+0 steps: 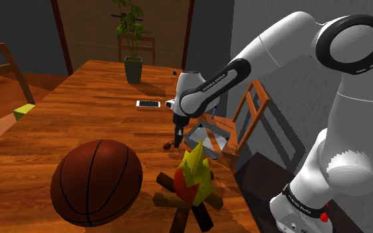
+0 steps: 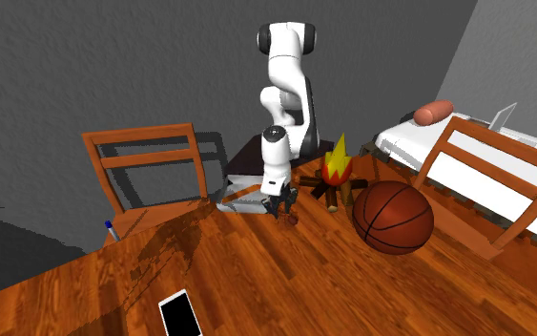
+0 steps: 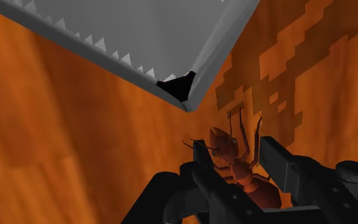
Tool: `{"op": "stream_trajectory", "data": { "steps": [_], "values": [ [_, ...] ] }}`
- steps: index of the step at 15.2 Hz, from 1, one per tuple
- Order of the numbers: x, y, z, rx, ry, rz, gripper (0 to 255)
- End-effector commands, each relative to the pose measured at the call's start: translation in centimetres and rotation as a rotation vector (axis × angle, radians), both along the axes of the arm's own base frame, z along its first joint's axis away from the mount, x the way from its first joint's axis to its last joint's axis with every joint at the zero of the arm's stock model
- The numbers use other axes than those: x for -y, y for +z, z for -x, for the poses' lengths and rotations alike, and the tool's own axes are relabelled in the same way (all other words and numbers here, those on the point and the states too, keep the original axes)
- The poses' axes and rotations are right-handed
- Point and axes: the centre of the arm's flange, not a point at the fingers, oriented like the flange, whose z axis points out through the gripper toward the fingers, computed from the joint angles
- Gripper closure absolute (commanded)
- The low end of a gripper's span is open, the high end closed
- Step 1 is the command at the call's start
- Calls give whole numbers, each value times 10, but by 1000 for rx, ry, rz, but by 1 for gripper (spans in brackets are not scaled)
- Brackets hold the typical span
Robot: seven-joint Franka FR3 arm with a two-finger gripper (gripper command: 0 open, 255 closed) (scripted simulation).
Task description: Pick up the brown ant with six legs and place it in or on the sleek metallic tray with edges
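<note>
Wooden tabletop (image 1: 79, 112) lies under the black gripper (image 3: 236, 149), whose fingers stand spread on either side of the brown ant (image 3: 241, 175), not clearly touching it. Just beyond the fingertips sits a corner of the grey metallic tray (image 3: 145, 38).

Wooden table (image 1: 79, 116), chairs (image 2: 142, 140), seemingly grey walls (image 2: 113, 57)

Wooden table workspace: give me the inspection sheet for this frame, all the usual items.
surface: wooden table, polished grain.
job's things: brown ant just off a corner of the grey tray, outside it.
clutter: basketball, toy campfire, phone, potted plant.
pincer: pincer low over the table by the tray, the ant right at it.
cables: nothing seen.
surroundings: wooden chair beside the tray; grey wall.
</note>
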Motion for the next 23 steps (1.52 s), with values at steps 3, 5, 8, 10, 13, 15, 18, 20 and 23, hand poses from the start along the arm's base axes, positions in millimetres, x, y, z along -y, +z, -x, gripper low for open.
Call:
{"op": "stream_trajectory", "data": {
  "steps": [3, 5, 8, 10, 13, 15, 18, 20, 23],
  "values": [
    [0, 21, 1, -1, 0, 1, 255],
    [0, 32, 1, -1, -1, 1, 255],
    [0, 47, 1, -1, 0, 1, 255],
    [0, 58, 1, -1, 0, 0, 255],
    [0, 74, 1, -1, 0, 0, 255],
    [0, 84, 1, -1, -1, 1, 255],
    [13, 93, 5, -1, -1, 1, 255],
    [38, 92, 12, -1, -1, 1, 255],
    [76, 91, 23, -1, -1, 1, 255]
  ]
}}
